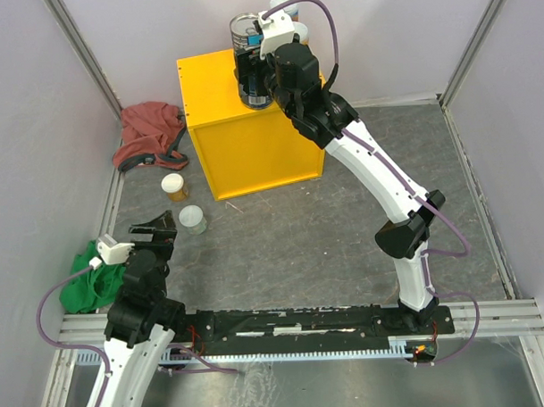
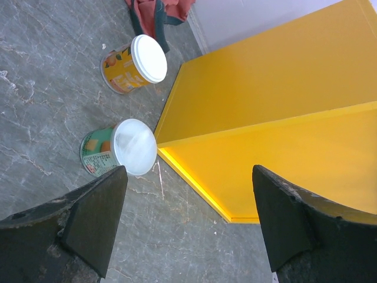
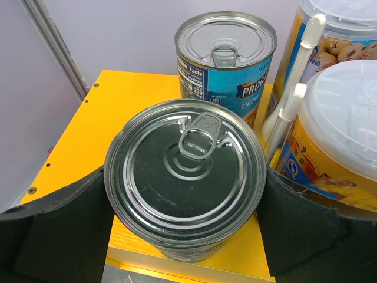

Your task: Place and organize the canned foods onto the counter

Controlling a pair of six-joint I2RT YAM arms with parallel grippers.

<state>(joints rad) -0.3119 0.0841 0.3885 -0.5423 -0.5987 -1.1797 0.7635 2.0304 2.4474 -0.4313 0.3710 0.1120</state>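
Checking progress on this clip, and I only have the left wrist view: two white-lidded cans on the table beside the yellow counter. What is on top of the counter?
Observer: Four cans. There is a front blue tin, a rear blue tin, and to their right a near white-lidded can with a far white-lidded can behind it.
Operator: Is the right arm doing anything?
Observer: Yes. The right gripper is closed on the front blue tin, at the near edge of the counter.
Operator: Anything else outside my view?
Observer: A green cloth lies at the left side of the table.
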